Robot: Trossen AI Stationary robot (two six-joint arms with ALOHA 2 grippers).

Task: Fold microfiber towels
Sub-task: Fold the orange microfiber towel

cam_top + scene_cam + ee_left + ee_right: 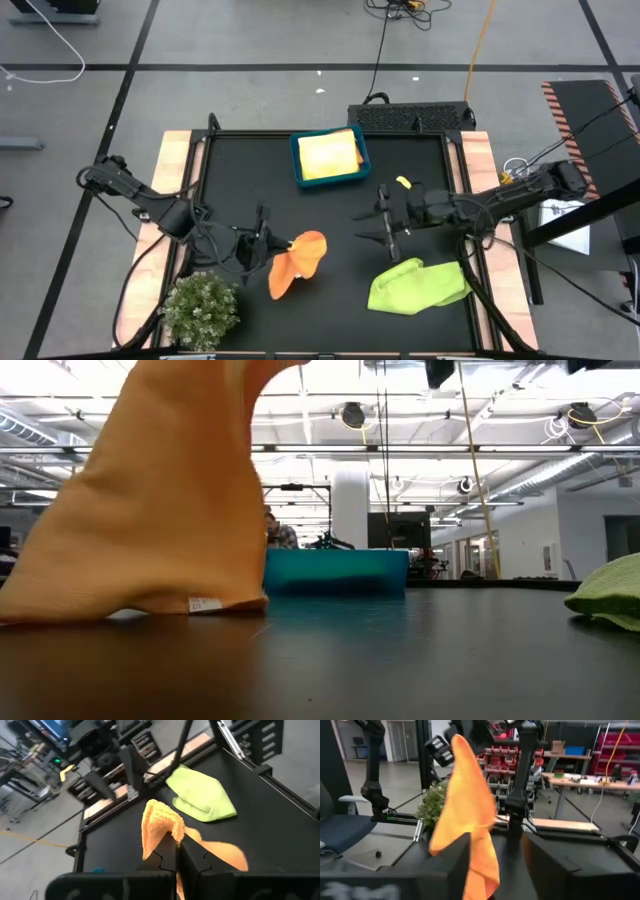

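Note:
My left gripper (272, 243) is shut on the orange towel (298, 262), left of the table's middle. The towel rises like a tent in the low view (160, 510). My right gripper (372, 227) is open and empty, right of the orange towel and apart from it. Its own view shows the orange towel (467, 810) hanging ahead of it. The lime green towel (418, 285) lies crumpled on the table at the near right. A yellow towel (328, 155) lies folded in the blue bin (296, 160). My left gripper pinches a bunched-up part of the orange towel (167, 836) between its two fingers, coming from the table's left at a downward slant. One layer or several, I cannot tell. The towel hangs slack below the fingers, and its lower edge (130, 605) rests on the table.
A small bushy plant (200, 308) stands at the near left corner. The blue bin stands at the far middle. The black table (330, 310) lies bare between the two towels. A person (275, 532) shows in the room behind the bin.

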